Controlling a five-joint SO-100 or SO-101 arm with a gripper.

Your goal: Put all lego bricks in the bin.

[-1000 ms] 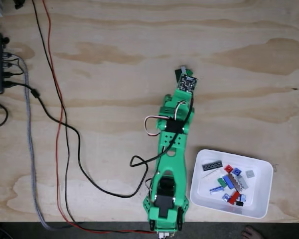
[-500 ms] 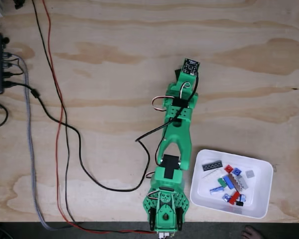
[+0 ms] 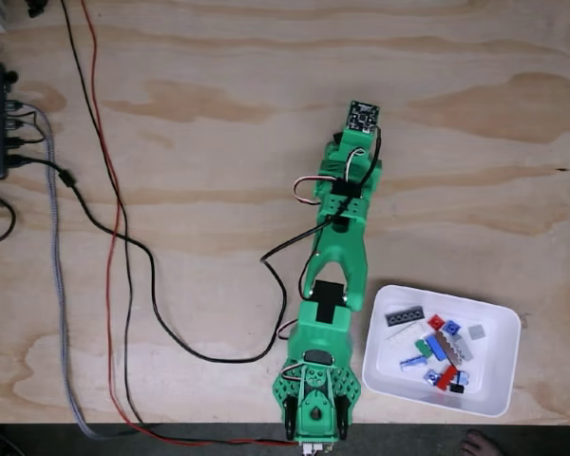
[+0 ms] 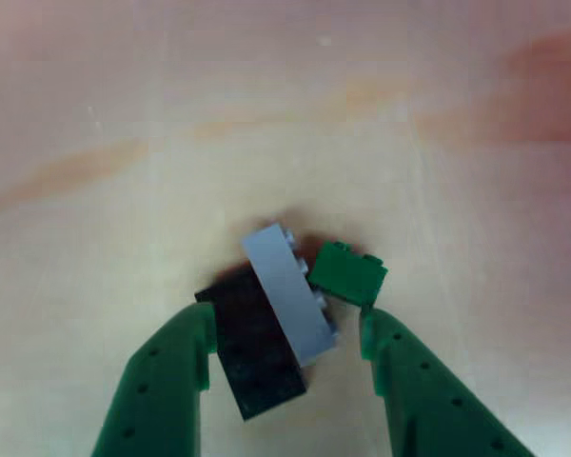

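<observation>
Gripper jaws spread, straddling three loose bricks, nothing clamped yet. We note the arm stretched farther up the table than a second ago, its tip now over that cluster. Bin sits well apart, lower right in the fixed view, holding about a dozen bricks. Remaining: black brick, grey plate leaning on it, small green brick beside. We judge these the last ones.
</observation>
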